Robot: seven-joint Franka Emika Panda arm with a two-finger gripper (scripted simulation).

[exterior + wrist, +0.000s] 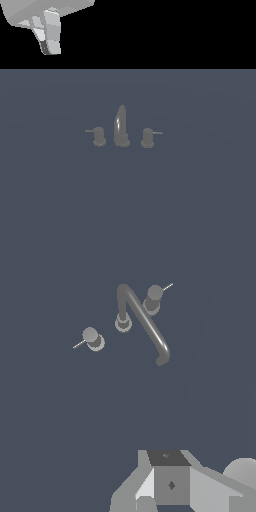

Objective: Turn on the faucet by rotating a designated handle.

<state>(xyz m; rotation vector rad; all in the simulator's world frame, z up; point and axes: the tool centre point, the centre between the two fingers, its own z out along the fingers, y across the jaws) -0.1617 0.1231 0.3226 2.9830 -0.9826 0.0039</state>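
Tool point(48, 37) high above, well apart from handle point(98, 136)

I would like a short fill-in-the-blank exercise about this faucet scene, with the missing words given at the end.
1. The spout stands between ___ side knobs.
2. In the exterior view, the handle has its rod pointing to that view's ___.
3. The gripper is ___ from the faucet, touching nothing.
4. The twin knob is ___ than the spout.

Missing words: two; left; far; shorter
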